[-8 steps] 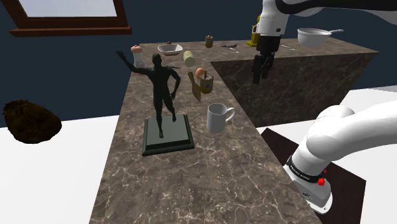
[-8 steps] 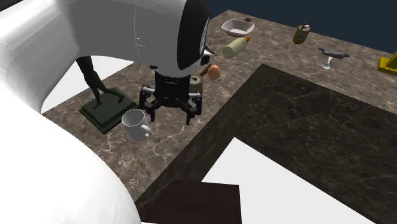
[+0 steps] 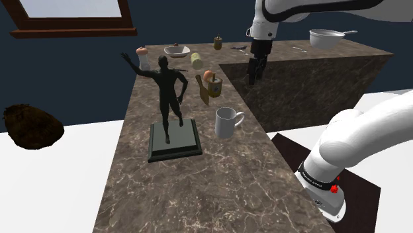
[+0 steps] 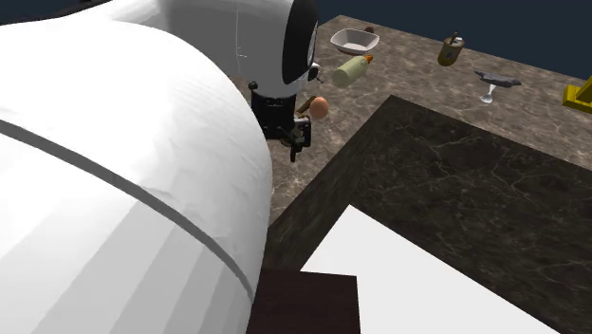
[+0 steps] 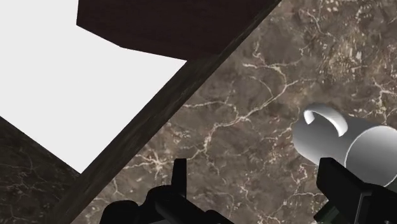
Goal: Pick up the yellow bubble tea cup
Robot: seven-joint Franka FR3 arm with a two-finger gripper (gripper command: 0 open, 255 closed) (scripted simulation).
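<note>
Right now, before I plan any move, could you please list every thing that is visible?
countertop: 1, brown marbled, L-shaped
statue: 1, black, mid-counter on a base
mug: 1, white, beside the statue
cup with orange ball: 1, tan, behind the mug
utensil: 1, brown, beside that cup
bottle: 1, pale green, lying farther back
bowl: 1, white, near the bottle
jar: 1, orange-topped, far end
cup with straw: 1, yellow-brown, far edge
saucepan: 1, pale grey, far right in the shoulder view
window: 1, brown frame, on the wall
arm: 1, white, over the counter
gripper: 1, black, open, above the counter
</note>
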